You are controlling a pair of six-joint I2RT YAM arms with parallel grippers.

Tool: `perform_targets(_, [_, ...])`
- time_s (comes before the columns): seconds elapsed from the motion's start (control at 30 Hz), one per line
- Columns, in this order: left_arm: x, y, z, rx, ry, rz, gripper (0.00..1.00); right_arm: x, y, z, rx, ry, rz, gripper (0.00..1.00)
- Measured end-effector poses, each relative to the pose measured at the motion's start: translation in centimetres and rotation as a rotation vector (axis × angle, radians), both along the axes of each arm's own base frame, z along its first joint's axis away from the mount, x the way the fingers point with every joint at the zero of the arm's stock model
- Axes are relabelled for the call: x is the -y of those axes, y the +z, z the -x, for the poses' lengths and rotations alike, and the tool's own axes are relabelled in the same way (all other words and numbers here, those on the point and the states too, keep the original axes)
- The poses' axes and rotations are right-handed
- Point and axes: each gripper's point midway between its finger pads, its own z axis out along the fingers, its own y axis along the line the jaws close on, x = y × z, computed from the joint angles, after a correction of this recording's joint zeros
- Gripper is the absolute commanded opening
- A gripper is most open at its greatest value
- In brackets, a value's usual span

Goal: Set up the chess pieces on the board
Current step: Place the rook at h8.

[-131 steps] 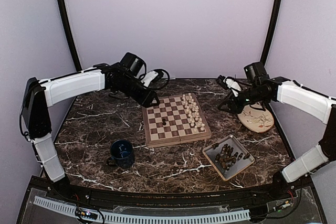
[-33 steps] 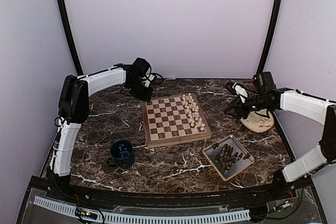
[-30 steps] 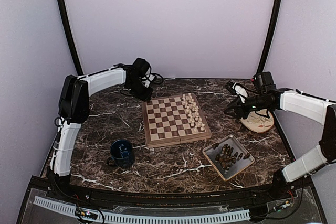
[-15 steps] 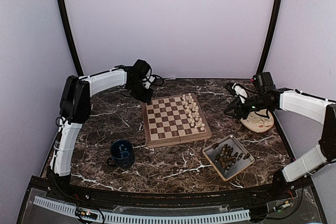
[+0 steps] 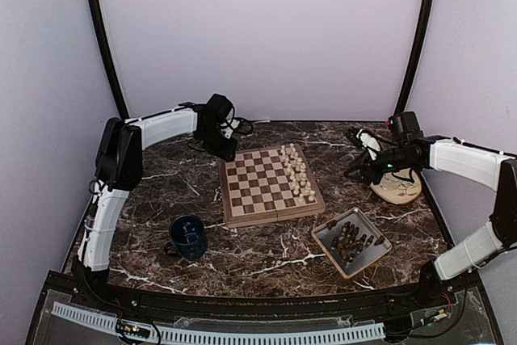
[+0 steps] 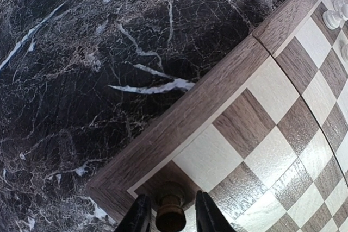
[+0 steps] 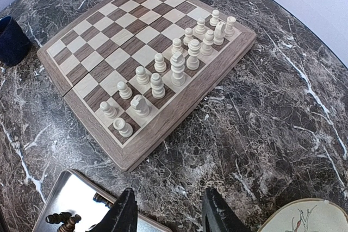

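The board (image 5: 260, 189) lies mid-table and also shows in the left wrist view (image 6: 217, 107) and the right wrist view (image 7: 179, 118). Cream-white pieces (image 5: 297, 174) stand in two rows along its right side (image 7: 176, 66). My left gripper (image 5: 227, 149) is at the board's far left corner. In the left wrist view it (image 6: 171, 222) is open, with one dark brown piece (image 6: 169, 206) standing on the corner dark square between the fingers, a small gap on each side. My right gripper (image 5: 354, 170) hangs open and empty (image 7: 168, 215) above the table between board and plate.
A grey tray (image 5: 316, 235) at the front right holds several dark pieces (image 5: 351, 237); its corner shows in the right wrist view (image 7: 70, 194). A round beige plate (image 5: 397, 188) lies at the right. A blue mug (image 5: 187, 236) stands front left of the board.
The dark piece that stood mid-board 4.4 s ago is gone from there. My left gripper has drawn back to the far left corner. My right arm shifted slightly right.
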Motion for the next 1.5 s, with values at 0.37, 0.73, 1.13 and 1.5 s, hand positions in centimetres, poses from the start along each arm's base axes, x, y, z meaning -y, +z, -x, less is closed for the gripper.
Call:
perform_targets(0.37, [-0.2, 3.9, -0.7, 0.051, 0.038, 0.012, 0.98, 0.0, -0.3, 0.0, -0.008, 0.0, 0.002, 0.42])
perform_targets(0.73, [0.5, 17.4, 3.5, 0.242, -0.035, 0.152, 0.99, 0.3, 1.7, -0.8, 0.001, 0.005, 0.044, 0.46])
perform_targets(1.13, [2.5, 14.8, 11.2, 0.379, -0.223, 0.211, 0.99, -1.2, 2.1, 1.5, -0.065, 0.114, 0.193, 0.52])
perform_targets(1.5, [0.9, 22.4, 10.7, 0.62, -0.135, 0.326, 0.99, -0.5, -1.5, 6.0, -0.183, 0.178, 0.313, 0.49])
